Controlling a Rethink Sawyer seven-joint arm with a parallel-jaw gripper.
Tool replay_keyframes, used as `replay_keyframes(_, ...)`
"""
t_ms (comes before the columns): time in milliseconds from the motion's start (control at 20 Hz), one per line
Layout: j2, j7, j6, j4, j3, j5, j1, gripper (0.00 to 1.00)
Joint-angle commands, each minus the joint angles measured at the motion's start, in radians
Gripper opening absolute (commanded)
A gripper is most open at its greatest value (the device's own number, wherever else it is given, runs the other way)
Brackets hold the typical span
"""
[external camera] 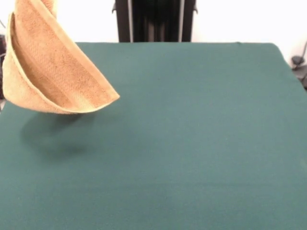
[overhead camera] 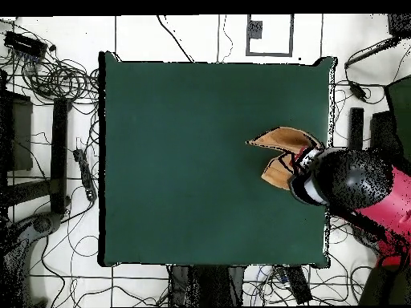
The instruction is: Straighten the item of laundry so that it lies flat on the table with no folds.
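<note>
The golden-tan towel [external camera: 53, 72] hangs in the air over the table's left side in the front view. It is folded into a curved cone shape, and its lowest edge floats above its shadow on the dark green table [external camera: 192, 143]. Its top runs out of the picture, so the gripper does not show there. In the overhead view the towel [overhead camera: 282, 152] bunches beside the arm's end near the table's [overhead camera: 185, 160] right edge. The gripper [overhead camera: 303, 164] holds it from above, mostly hidden under the wrist.
The red and black arm [overhead camera: 353, 188] reaches in from the right in the overhead view. The black pedestal [external camera: 154, 21] stands at the table's far side. Cables and equipment [overhead camera: 48, 76] lie on the floor around the table.
</note>
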Motion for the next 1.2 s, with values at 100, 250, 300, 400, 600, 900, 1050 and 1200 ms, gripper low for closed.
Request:
replay_keyframes(100, -0.028, -0.044, 0.052, 0.036, 0.067, -0.016, -0.037, 0.00)
replay_keyframes(250, -0.034, -0.040, 0.045, 0.052, 0.071, -0.019, -0.040, 0.00)
replay_keyframes(300, -0.037, -0.039, 0.054, 0.050, 0.071, -0.021, -0.042, 0.00)
replay_keyframes(400, -0.043, -0.046, 0.064, 0.050, 0.077, -0.024, -0.047, 0.00)
replay_keyframes(600, -0.068, -0.114, 0.080, 0.051, 0.100, -0.022, -0.097, 0.00)
replay_keyframes(900, -0.111, -0.479, 0.223, -0.069, 0.176, -0.073, -0.332, 0.00)
replay_keyframes(1050, -0.093, -0.621, 0.290, -0.160, 0.231, -0.125, -0.426, 0.00)
replay_keyframes(1200, -0.066, -0.742, 0.350, -0.231, 0.295, -0.163, -0.510, 0.00)
